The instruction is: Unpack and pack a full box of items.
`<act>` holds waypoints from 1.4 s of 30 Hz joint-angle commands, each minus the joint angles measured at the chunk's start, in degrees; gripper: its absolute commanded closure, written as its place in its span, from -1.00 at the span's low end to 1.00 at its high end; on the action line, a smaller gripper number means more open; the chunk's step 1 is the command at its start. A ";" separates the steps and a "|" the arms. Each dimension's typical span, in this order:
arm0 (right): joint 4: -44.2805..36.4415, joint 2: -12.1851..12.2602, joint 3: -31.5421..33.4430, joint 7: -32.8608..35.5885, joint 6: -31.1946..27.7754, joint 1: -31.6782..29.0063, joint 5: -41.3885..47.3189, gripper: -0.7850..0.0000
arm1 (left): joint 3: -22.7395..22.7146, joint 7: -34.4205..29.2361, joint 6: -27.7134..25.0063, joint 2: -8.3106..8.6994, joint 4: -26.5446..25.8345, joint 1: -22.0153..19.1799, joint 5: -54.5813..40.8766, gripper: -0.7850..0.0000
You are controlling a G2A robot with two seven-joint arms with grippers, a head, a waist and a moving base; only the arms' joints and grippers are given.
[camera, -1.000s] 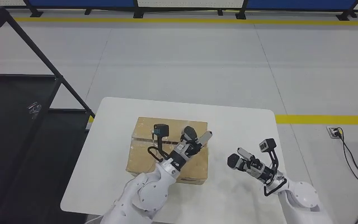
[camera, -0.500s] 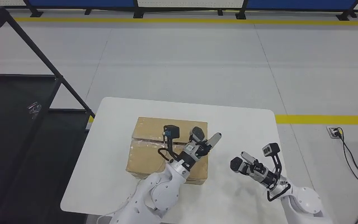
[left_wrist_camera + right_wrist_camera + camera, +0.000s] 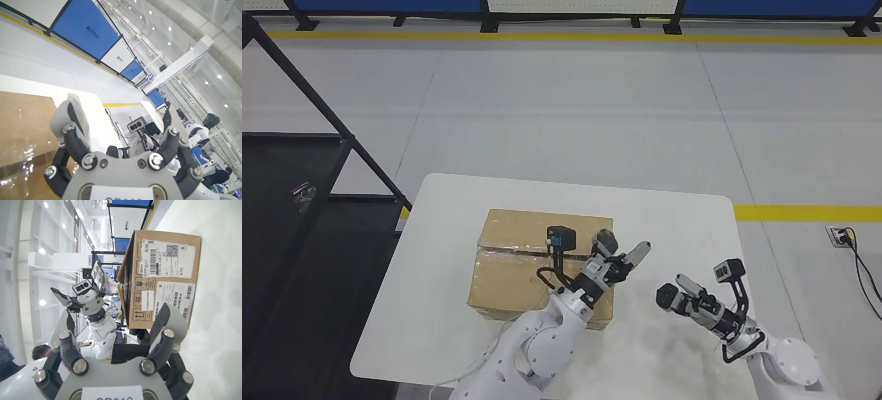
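From above: left gripper [image 3: 622,247] spread wide, clamping nothing, poised over the right end of the cardboard box [image 3: 532,262]. Box under and behind those fingers, lying flat, long axis running across the white table [image 3: 442,290], taped seam along that axis. Right gripper [image 3: 678,290] also parted, empty, over bare tabletop, box just ahead of its tips and apart from them. Grey floor with yellow lines beyond the table.

From the left wrist: brown top with shiny tape below one finger, table corner past it, blue and white panels along a bright hall.

From the right wrist: labelled end of the box straight ahead between the open fingers, standing on the table, top edge slightly lifted at the seam. Left gripper above that edge, a crinkled clear scrap [image 3: 98,274] stuck to one finger.
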 commanded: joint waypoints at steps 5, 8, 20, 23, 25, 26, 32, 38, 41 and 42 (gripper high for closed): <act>0.37 0.30 0.29 0.23 -0.53 -0.66 0.55 -1.00 | 1.16 1.23 0.75 -1.32 1.46 -0.97 0.76 -1.00; 0.55 0.45 0.52 0.27 -0.88 -1.01 0.87 -1.00 | 1.92 2.20 0.76 -2.06 2.80 -1.47 1.16 -1.00; 1.38 0.88 0.49 0.78 -2.03 -1.33 2.22 -1.00 | 0.83 4.48 -1.82 -3.82 3.05 -1.26 0.30 -1.00; 0.09 1.07 0.97 1.34 -2.31 -1.36 2.91 -1.00 | -2.74 2.31 -3.51 -2.92 -3.64 1.67 -0.79 -1.00; -1.50 1.21 1.33 1.00 -1.86 -1.10 2.89 -1.00 | -6.43 0.03 -4.41 -1.89 -9.50 4.30 -0.02 -1.00; -2.48 1.28 1.49 0.65 -1.37 -0.88 2.69 -1.00 | -8.58 -1.40 -4.54 -1.35 -12.71 5.91 -0.02 -1.00; -10.14 1.57 0.51 -0.97 4.72 1.70 -0.11 -1.00 | -26.29 -9.09 -6.12 1.70 -30.28 15.52 -3.03 -1.00; -10.14 1.57 0.51 -0.97 4.72 1.70 -0.11 -1.00 | -49.29 -13.18 -8.49 3.78 -34.19 22.90 -11.02 -1.00; -12.36 1.48 -2.03 -0.98 5.60 2.24 -2.74 -1.00 | -57.66 -15.89 -10.06 4.47 -31.52 26.00 -15.77 -1.00; -13.03 1.38 -3.29 -1.93 6.41 3.16 -4.22 -1.00 | -59.67 -16.82 -10.45 4.66 -30.42 26.66 -17.27 -1.00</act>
